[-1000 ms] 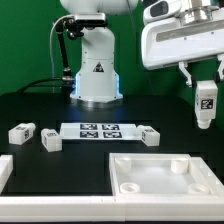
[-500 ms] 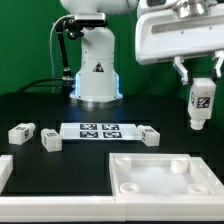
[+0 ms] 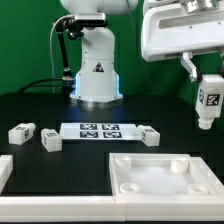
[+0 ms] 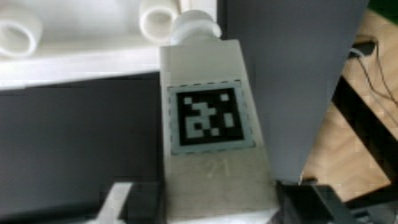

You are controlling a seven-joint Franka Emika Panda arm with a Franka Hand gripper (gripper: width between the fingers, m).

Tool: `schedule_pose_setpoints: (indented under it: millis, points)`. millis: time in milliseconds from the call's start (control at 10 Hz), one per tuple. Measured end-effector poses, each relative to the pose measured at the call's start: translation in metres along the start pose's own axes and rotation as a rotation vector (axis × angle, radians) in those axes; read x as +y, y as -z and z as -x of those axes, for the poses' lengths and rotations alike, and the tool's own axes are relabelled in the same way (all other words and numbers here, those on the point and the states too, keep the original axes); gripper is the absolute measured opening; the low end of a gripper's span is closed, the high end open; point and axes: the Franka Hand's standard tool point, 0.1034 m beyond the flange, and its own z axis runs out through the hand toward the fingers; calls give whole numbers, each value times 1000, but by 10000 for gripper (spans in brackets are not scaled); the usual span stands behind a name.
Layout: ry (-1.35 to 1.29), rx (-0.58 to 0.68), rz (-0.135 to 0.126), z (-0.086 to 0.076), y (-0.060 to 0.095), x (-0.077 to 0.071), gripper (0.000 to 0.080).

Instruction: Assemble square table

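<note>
"Gripping what, exactly?" asked the first.

"The fingers [image 3: 188, 66] were closed on the top end of one leg [image 3: 207, 102]," said the second. "It hung tilted with its long axis off vertical and its tag facing the camera, clear above the counter [image 3: 30, 105] at the exterior view's right."

"And the slab?"

"The slab [image 3: 160, 176] lay on the counter, recessed side up, lower in the picture than the leg. It could not be told whether the leg stood over the far rim or behind it. In the wrist view the leg [image 4: 210, 110] ran straight away from the lens, and the slab's round corner sockets [image 4: 18, 38] showed beyond its free end, off to one side."

"So the next move turned on that offset?"

"Probably. The leg looked too tilted for a socket, so it needed carrying over a corner, straightening and lowering."

"The rest?"

"Three spare legs [image 3: 50, 141] lay near the marker board [image 3: 100, 131], well apart from the fingers."
</note>
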Motion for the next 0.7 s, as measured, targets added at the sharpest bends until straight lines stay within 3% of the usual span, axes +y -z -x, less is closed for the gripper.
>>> schedule_pose_setpoints:
  millis: [100,300,700]
  points:
    - [24,26,11,-3,-17,13,291]
    - [35,114,-7,-11,-33,6,291]
    - [33,93,-2,-7,-36,9,291]
